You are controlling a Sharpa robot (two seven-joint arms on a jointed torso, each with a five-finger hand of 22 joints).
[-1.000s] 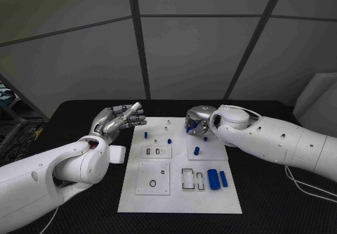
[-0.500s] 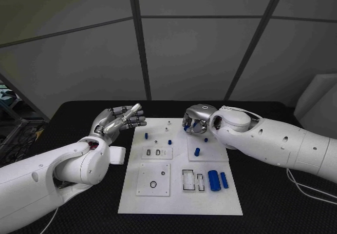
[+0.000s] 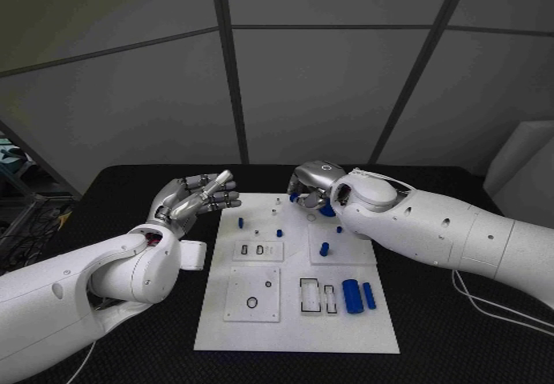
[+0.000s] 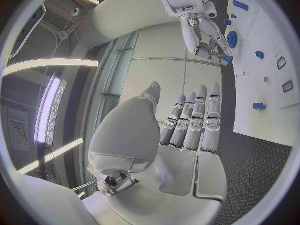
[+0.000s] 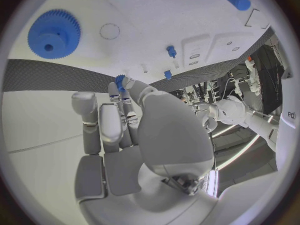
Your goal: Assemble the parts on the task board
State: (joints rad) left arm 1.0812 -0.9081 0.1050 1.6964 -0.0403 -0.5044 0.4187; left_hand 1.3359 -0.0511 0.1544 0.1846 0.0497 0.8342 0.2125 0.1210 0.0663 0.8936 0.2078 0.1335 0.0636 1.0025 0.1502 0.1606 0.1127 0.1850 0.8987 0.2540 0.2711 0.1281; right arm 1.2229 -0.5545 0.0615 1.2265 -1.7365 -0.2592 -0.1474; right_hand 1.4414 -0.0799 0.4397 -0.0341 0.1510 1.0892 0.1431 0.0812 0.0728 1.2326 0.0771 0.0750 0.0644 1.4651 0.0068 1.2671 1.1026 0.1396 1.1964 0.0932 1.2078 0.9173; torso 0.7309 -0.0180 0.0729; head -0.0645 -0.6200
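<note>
The white task board (image 3: 295, 320) lies in the middle of the black table. My right hand (image 3: 310, 192) hovers over its far edge and pinches a small blue part (image 5: 119, 79) at its fingertips. Just beside that hand a blue gear (image 5: 54, 33) lies flat on the board, partly hidden by the hand in the head view. Two blue cylinders (image 3: 351, 294) lie side by side near the front right. Short blue pegs (image 3: 324, 249) stand upright further back. My left hand (image 3: 196, 196) is raised off the board's far left corner, fingers straight, holding nothing.
Dark rectangular slots (image 3: 308, 294) and ring-shaped recesses (image 3: 252, 302) mark the board's front half. A white cable (image 3: 496, 308) trails over the table at the right. Black tabletop (image 3: 439, 344) surrounds the board.
My right hand has moved from above the gear toward the board's far edge and a little to the left. The left hand has stayed where it was.
</note>
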